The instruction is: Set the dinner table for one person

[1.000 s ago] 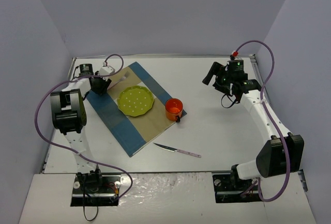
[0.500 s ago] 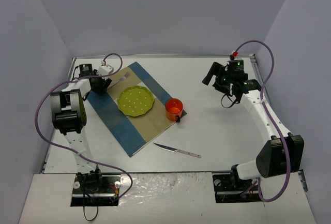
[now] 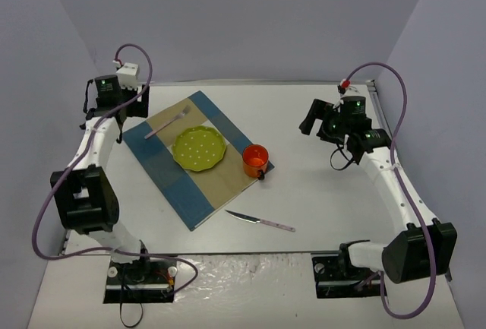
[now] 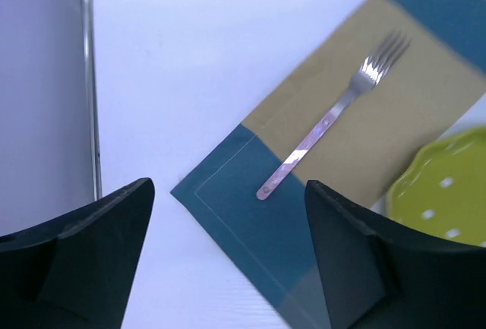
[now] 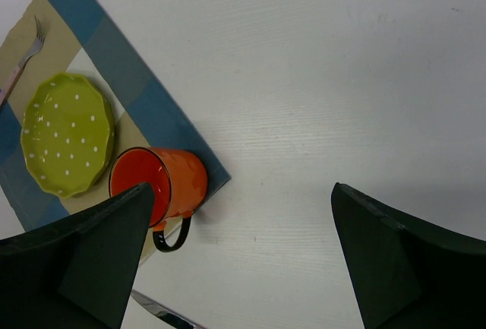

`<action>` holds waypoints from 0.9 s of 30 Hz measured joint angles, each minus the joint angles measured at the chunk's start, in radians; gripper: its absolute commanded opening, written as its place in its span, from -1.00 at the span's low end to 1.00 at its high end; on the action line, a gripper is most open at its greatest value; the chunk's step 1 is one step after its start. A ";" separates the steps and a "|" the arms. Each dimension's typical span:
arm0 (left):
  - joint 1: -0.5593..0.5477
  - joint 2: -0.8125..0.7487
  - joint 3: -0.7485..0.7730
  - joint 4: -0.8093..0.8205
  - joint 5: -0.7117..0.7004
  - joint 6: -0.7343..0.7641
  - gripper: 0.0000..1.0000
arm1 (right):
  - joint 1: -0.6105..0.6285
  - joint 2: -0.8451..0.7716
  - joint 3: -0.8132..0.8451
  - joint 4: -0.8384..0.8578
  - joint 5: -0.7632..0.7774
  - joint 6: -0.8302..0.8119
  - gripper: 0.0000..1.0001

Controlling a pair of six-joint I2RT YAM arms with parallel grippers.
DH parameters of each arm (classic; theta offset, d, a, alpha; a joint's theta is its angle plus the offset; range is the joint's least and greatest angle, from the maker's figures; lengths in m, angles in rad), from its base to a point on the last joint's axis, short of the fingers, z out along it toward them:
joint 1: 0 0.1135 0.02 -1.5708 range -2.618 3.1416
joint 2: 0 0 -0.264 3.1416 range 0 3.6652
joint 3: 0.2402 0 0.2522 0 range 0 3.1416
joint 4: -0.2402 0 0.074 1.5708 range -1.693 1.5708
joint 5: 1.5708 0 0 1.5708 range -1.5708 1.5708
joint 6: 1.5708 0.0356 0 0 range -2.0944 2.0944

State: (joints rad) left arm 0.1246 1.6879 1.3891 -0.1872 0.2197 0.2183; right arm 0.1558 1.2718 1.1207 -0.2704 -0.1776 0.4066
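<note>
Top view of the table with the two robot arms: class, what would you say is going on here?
Two arms are setting a dinner table for one. A green plate, a fork and an orange mug sit on the blue-and-tan placemat; the knife lies on bare tabletop, off the mat. Both grippers are open and empty: the left gripper hovers above the fork's end of the mat, the right gripper beside the mug.

White dinner table [image 3: 319, 192], green plate [image 3: 199, 149] (white-dotted).
</note>
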 measured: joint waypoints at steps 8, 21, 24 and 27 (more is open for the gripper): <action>-0.203 -0.364 -0.118 -0.132 -0.203 -0.509 0.94 | 0.001 -0.145 -0.105 -0.005 -0.037 -0.084 0.78; -0.407 -0.548 -0.243 -0.545 -0.365 -0.796 0.94 | 0.505 -0.084 -0.133 -0.064 0.028 -0.199 0.58; -0.407 -0.588 -0.243 -0.586 -0.376 -0.799 0.94 | 0.631 -0.033 -0.148 -0.083 0.047 -0.188 0.55; -0.407 -0.611 -0.243 -0.624 -0.379 -0.798 0.94 | 0.728 0.027 -0.150 -0.097 0.064 -0.157 0.54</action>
State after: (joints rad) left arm -0.2829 1.0767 1.1461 -0.8107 -0.1596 -0.5800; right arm 0.8838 1.2984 0.9703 -0.3671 -0.1135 0.2492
